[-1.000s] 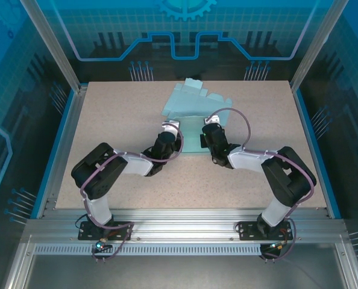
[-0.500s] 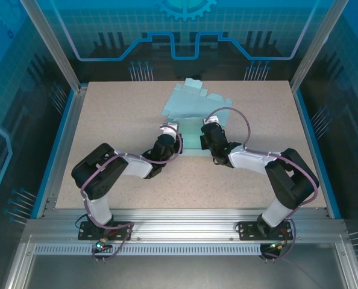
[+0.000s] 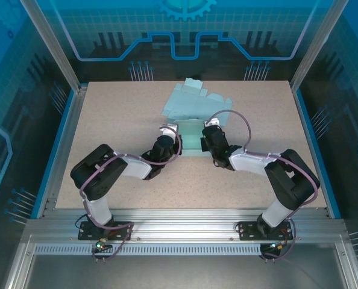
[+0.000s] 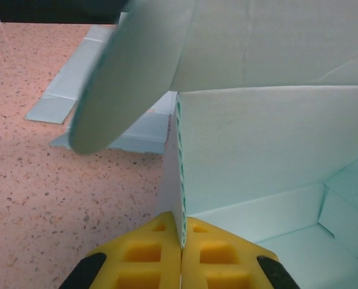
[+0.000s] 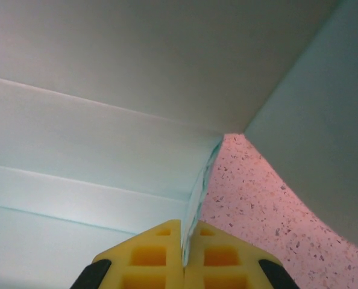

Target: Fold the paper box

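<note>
1. Found box point(image 3: 194, 103) at centre of tabletop point(image 3: 113, 120), flat part stretched twd far edge.
2. Noted L gripper point(image 4: 181, 241) clenched on box's upright left wall, R gripper point(image 5: 183, 241) clenched on right wall.
3. Judged near section btwn both, neither arm nearer.

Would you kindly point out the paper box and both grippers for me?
paper box point(image 3: 194, 102), top view, flat far panel.
left gripper point(image 4: 181, 232), left wrist view, between its yellow fingertips.
right gripper point(image 5: 183, 238), right wrist view, between its yellow fingertips.
</note>
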`<act>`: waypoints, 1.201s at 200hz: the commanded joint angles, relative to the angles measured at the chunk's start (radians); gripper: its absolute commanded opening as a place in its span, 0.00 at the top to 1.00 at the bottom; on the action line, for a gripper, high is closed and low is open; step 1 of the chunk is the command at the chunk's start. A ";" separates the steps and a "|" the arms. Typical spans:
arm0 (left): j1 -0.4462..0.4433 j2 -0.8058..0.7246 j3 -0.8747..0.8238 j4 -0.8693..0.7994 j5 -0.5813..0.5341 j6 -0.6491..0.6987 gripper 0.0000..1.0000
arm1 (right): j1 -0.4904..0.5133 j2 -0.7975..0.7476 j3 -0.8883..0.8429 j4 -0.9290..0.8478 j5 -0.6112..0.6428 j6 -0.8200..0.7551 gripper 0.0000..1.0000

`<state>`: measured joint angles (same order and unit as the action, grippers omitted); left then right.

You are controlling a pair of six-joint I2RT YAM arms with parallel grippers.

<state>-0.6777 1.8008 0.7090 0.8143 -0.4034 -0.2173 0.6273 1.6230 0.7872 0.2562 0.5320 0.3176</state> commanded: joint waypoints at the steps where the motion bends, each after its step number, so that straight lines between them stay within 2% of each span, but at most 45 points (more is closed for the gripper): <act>1: -0.081 -0.014 -0.033 0.006 0.270 -0.057 0.93 | 0.101 0.015 -0.083 0.084 -0.202 -0.028 1.00; 58: -0.082 -0.002 -0.096 0.065 0.320 -0.124 0.87 | 0.147 0.031 -0.162 0.158 -0.094 -0.003 1.00; 103: -0.081 -0.031 -0.171 0.110 0.271 -0.145 0.81 | 0.162 0.041 -0.192 0.179 -0.017 0.014 1.00; 115: -0.080 -0.051 -0.190 0.116 0.257 -0.136 0.75 | 0.166 0.044 -0.205 0.192 -0.006 0.012 1.00; 140: -0.081 -0.079 -0.238 0.148 0.244 -0.132 0.52 | 0.169 0.056 -0.215 0.207 0.031 0.017 1.00; 161: -0.081 -0.071 -0.312 0.301 0.245 -0.156 0.38 | 0.179 0.065 -0.229 0.235 0.073 0.023 1.00; 165: -0.081 -0.067 -0.326 0.335 0.247 -0.162 0.31 | 0.180 0.067 -0.228 0.235 0.080 0.026 1.00; 174: -0.080 -0.058 -0.355 0.404 0.248 -0.171 0.22 | 0.181 0.073 -0.228 0.237 0.091 0.028 1.00; 198: -0.080 -0.056 -0.398 0.486 0.254 -0.200 0.17 | 0.185 0.083 -0.224 0.235 0.106 0.031 1.00; 219: -0.080 -0.094 -0.417 0.448 0.245 -0.212 0.13 | 0.190 0.085 -0.223 0.232 0.117 0.031 1.00; 240: -0.080 -0.194 -0.452 0.361 0.179 -0.210 0.11 | 0.191 0.086 -0.221 0.226 0.125 0.031 1.00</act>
<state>-0.7486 1.7077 0.3016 1.2217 -0.1940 -0.4023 0.7979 1.6672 0.5926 0.5999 0.6815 0.3374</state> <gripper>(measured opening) 0.885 0.058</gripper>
